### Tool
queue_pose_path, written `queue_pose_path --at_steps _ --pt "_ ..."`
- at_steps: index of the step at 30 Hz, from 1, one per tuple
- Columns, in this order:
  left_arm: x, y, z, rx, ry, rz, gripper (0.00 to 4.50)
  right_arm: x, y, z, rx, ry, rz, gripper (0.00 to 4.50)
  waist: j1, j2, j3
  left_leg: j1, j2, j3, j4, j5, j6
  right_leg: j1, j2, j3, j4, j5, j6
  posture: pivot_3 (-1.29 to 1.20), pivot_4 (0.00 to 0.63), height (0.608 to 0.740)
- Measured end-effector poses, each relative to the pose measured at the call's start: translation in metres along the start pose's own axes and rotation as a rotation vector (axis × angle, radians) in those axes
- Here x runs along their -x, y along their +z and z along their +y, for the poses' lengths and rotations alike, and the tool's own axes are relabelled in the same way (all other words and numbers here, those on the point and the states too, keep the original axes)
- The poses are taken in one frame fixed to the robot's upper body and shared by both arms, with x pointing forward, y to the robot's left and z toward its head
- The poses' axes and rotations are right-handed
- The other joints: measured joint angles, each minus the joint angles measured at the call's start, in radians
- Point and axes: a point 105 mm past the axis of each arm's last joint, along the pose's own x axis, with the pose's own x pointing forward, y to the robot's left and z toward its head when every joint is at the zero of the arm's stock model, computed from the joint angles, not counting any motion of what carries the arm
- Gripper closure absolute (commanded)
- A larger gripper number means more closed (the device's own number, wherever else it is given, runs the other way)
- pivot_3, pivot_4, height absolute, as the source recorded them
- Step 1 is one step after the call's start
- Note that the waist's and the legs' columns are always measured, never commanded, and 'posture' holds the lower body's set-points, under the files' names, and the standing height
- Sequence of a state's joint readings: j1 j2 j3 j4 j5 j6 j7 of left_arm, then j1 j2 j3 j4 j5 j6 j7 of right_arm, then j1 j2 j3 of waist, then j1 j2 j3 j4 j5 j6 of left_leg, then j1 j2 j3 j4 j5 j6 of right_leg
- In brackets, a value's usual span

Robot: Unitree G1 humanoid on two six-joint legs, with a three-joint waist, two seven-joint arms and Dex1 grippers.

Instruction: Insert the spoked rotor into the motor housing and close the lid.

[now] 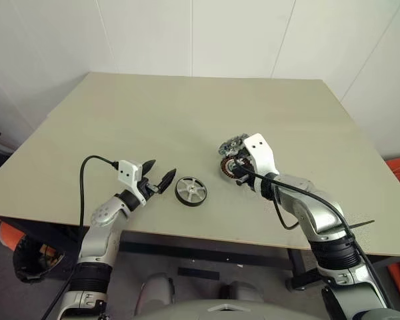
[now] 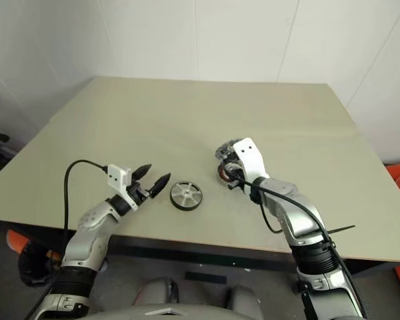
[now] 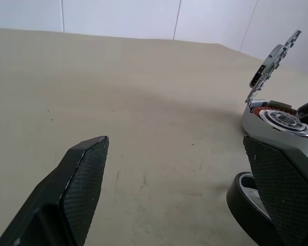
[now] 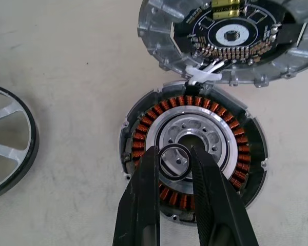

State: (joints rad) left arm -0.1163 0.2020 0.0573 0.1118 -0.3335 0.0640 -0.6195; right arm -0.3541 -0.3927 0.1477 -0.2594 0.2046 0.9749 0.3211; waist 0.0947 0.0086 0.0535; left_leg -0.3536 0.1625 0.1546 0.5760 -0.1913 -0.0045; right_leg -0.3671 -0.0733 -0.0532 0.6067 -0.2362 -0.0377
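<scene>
spoked rotor (image 1: 190, 191), just one of it, lies flat on the beige worktop (image 1: 187, 120) near the front edge, silver spokes up inside its dark rim, a little ahead of the left pincer (image 1: 158, 177). that pincer hangs level with its two black fingers spread wide and nothing between them; the rotor is close to its tips but apart from them.

one motor housing (image 4: 192, 154) sits on the worktop to the right of the rotor, near but not touching it. inside the grey cup there is a full ring of copper-brown windings around a silver centre with a bore. one lid (image 4: 226, 41) stands swung open at the housing's far rim, joined there, its inner face showing a dark round circuit board and pale wires at the joint.

the right pincer (image 4: 175, 161) reaches down over the housing's centre, its two fingers drawn close on a thin dark ring (image 4: 174, 161), one only, held over the silver hub. i cannot tell whether the ring touches the hub.

in the left wrist view the rotor's rim is half hidden behind a finger and cut off by the frame's edge. from the head views the right pincer covers much of the housing.
</scene>
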Motion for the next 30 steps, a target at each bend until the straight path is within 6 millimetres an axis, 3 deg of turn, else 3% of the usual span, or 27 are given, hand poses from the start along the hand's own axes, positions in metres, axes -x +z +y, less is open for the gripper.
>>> queue_pose_path --at_steps 9,29,30 --pt "-0.001 0.000 -0.001 0.001 -0.003 -0.003 0.00 -0.009 -0.005 -0.010 -0.020 -0.039 0.012 3.95 0.000 0.000 0.000 0.000 0.000 0.000 0.000 0.000 0.000 0.000 0.000 0.000 0.000 0.002 -0.004 0.00 0.000 0.740" --pt "-0.001 -0.006 -0.001 0.007 -0.015 0.001 0.00 -0.017 0.001 -0.009 -0.039 -0.031 -0.007 3.95 -0.001 0.000 0.000 0.000 0.000 0.000 0.000 -0.002 0.003 0.000 0.000 0.000 0.000 0.002 -0.004 0.00 0.000 0.740" --pt "-0.002 -0.005 -0.001 0.006 -0.016 0.000 0.00 -0.017 0.001 -0.009 -0.040 -0.030 -0.005 3.60 -0.001 0.000 0.000 0.000 0.000 0.000 0.000 -0.002 0.003 0.000 0.000 0.000 0.000 0.002 -0.004 0.00 0.000 0.740"
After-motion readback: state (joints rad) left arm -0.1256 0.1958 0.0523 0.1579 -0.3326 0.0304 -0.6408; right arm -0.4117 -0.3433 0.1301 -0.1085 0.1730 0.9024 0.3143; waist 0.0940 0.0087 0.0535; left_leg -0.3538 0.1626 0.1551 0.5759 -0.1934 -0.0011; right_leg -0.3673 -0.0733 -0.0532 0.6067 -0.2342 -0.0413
